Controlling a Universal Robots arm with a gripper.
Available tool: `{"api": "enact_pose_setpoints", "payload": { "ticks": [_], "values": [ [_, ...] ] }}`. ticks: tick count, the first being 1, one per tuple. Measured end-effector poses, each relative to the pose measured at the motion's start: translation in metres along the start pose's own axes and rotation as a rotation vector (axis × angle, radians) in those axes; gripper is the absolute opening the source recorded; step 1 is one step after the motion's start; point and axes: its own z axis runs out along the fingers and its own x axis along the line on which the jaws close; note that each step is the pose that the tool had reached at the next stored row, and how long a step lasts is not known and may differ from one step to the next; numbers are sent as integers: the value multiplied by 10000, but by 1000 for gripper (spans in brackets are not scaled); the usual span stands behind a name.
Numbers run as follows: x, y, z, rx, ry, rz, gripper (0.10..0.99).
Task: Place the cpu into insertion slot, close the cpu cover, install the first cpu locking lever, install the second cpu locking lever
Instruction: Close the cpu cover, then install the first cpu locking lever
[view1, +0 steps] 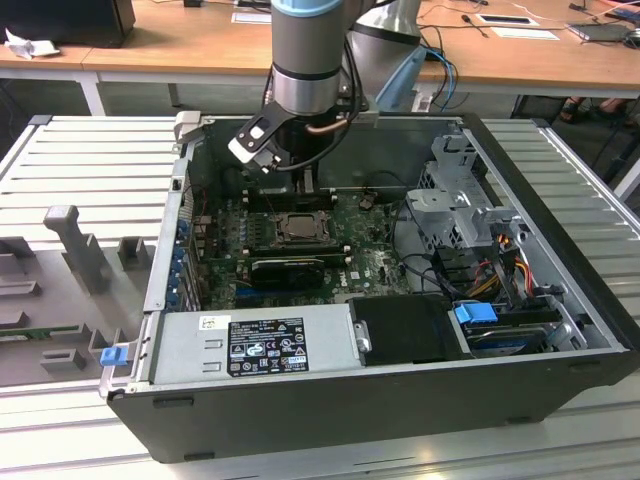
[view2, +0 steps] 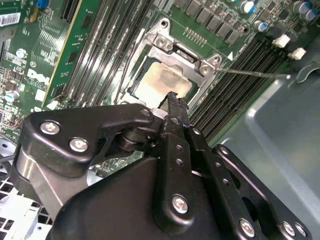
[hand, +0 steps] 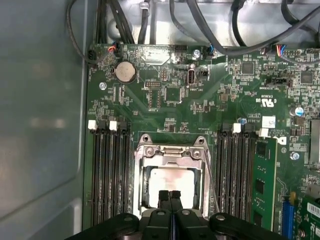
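The cpu (hand: 172, 181) lies flat in the insertion slot (hand: 144, 186) on the green motherboard, its silver-grey top showing through the opening of the cpu cover (hand: 170, 152). The cover lies down over the socket. In the second wrist view the cpu (view2: 159, 82) and the cover (view2: 186, 54) show again. One thin wire lever (view2: 255, 74) sticks out sideways from the socket's corner, and another lever (view2: 125, 75) runs along the opposite side. My gripper (hand: 170, 196) hangs just above the cpu's edge, its two black fingers pressed together with nothing between them. In the exterior view the gripper (view1: 303, 195) is over the socket (view1: 298, 228).
The motherboard sits inside an open computer case (view1: 560, 190). Memory slots (hand: 107, 175) flank the socket on both sides. A power supply (view1: 250, 345) lies along the near wall, and a drive cage with cables (view1: 470, 210) is on the exterior view's right. Black cables (hand: 240, 30) run past the board's edge.
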Motion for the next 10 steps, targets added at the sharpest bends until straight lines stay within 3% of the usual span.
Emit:
{"api": "enact_pose_setpoints", "payload": {
  "ticks": [10],
  "values": [
    [0,-29,-8,2,-3,-1,106]
  ]
}}
